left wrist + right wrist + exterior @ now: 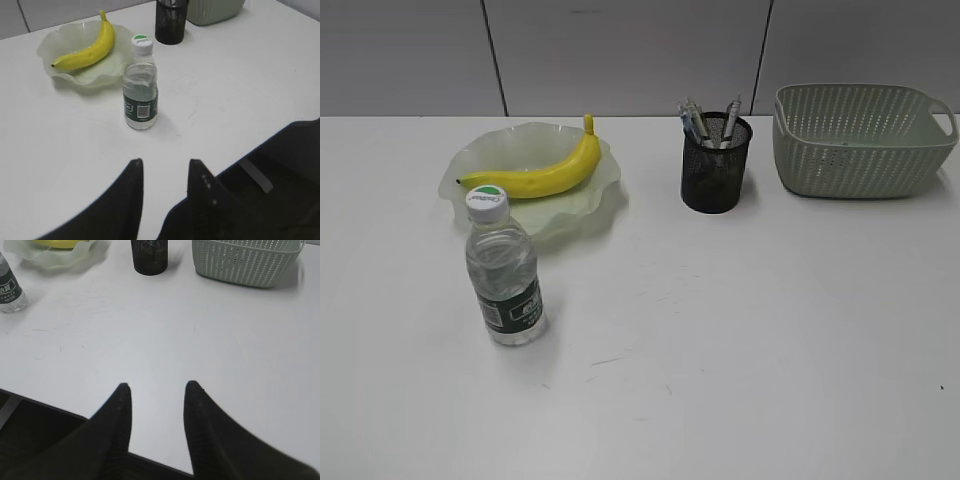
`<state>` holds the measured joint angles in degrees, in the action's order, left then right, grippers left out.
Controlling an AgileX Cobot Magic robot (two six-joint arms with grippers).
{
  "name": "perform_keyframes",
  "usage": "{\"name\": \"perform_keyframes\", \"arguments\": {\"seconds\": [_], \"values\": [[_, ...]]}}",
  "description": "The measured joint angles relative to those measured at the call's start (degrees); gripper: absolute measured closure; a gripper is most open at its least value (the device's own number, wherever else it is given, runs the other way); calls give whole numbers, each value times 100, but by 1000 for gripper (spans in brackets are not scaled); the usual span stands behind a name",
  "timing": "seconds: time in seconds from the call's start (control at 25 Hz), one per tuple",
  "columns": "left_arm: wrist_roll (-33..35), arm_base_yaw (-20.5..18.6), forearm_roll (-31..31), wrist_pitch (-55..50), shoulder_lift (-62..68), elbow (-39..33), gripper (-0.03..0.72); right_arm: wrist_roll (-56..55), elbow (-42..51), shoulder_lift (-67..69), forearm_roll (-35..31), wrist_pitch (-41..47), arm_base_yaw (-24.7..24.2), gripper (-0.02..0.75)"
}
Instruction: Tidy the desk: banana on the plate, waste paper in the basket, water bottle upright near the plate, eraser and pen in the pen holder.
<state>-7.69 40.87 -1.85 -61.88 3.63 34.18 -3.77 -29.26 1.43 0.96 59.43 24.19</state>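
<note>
The yellow banana (542, 173) lies on the pale-green ruffled plate (472, 160) at the back left; both also show in the left wrist view, the banana (87, 47) on the plate (47, 47). The water bottle (503, 267) stands upright in front of the plate, also in the left wrist view (140, 85). The black mesh pen holder (715, 165) holds pens (696, 121). The basket (860, 140) stands at the back right. The waste paper and eraser are hidden or out of view. My left gripper (164, 165) and right gripper (157, 386) are open and empty over the desk's near edge.
The white desk (740, 340) spreads in front of the objects. A grey panelled wall (620, 50) runs behind the desk. The desk's near edge shows under both grippers, with dark space below it (30, 425).
</note>
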Motion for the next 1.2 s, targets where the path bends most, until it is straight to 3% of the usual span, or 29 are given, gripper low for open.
{"name": "perform_keyframes", "arguments": {"seconds": [0.68,0.76,1.04,1.12,1.2], "values": [[-136,-115,-218,103,-316,-327,459,0,0,0,48,6,-60,449],[-136,-422,-213,103,-322,-327,459,0,1,0,28,6,-293,449],[-136,-2689,-213,108,-398,-327,459,0,7,-14,-48,6,-1669,449],[-136,-2956,-213,108,-398,-327,459,0,7,-136,-53,6,-1875,450],[-136,-2963,-207,114,-398,-327,459,0,7,-183,-96,13,-1924,450]]}}
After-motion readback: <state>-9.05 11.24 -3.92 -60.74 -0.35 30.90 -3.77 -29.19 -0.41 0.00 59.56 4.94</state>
